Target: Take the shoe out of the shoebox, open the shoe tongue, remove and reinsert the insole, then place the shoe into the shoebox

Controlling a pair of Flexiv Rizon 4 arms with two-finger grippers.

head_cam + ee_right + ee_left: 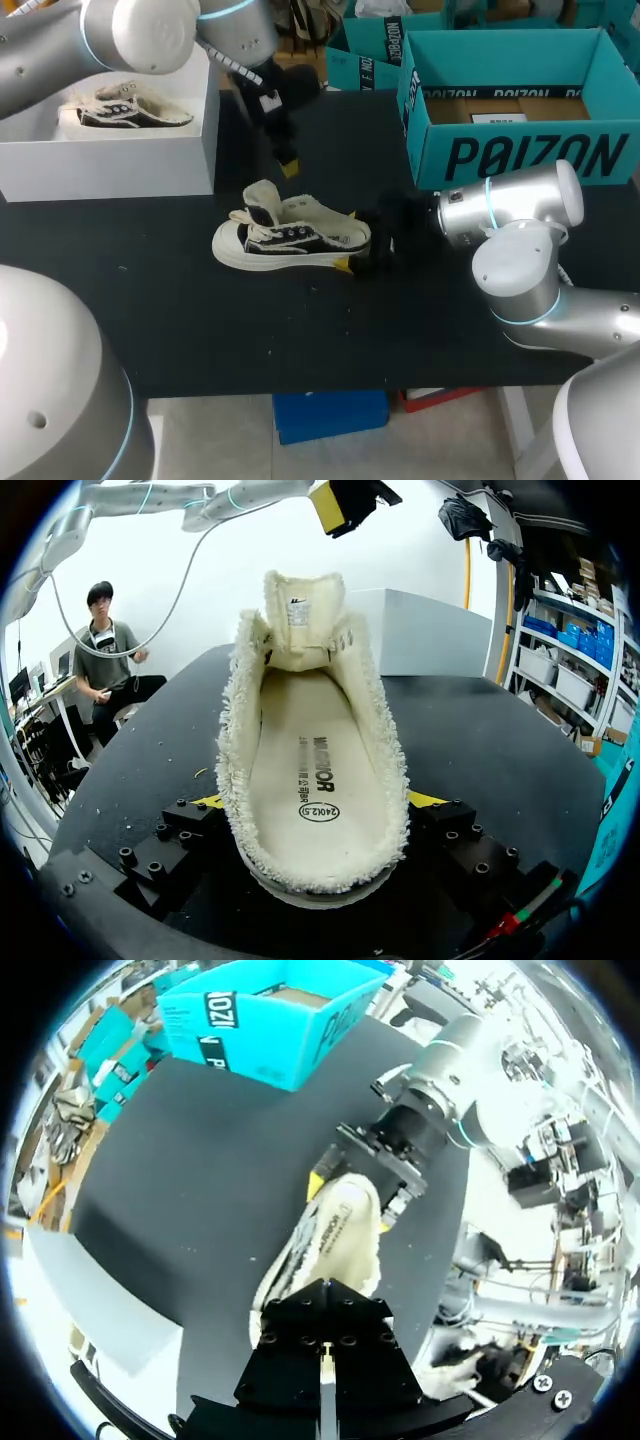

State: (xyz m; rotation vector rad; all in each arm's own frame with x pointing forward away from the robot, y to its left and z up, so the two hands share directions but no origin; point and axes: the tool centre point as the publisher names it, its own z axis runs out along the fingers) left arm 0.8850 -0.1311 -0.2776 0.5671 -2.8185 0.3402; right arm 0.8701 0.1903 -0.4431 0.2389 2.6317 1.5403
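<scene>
- Black table (180,320): white box (110,160) at left rear with a second shoe (125,108) inside; open teal shoebox (520,155) at right rear, well apart from both grippers.
- Shoe (290,240): upright mid-table, outside both boxes, tongue (303,610) raised, insole (315,770) lying inside.
- Large dark lettering on shoebox wall; small print on insole and tongue label.
- Right gripper (348,240): low and level, clamped across shoe heel from both sides.
- Left gripper (288,165): above the tongue, not touching; shut.

Your scene is brightly and evenly lit from above. The black table (200,320) looks matte, with a soft shadow under the shoe (295,240).
</scene>
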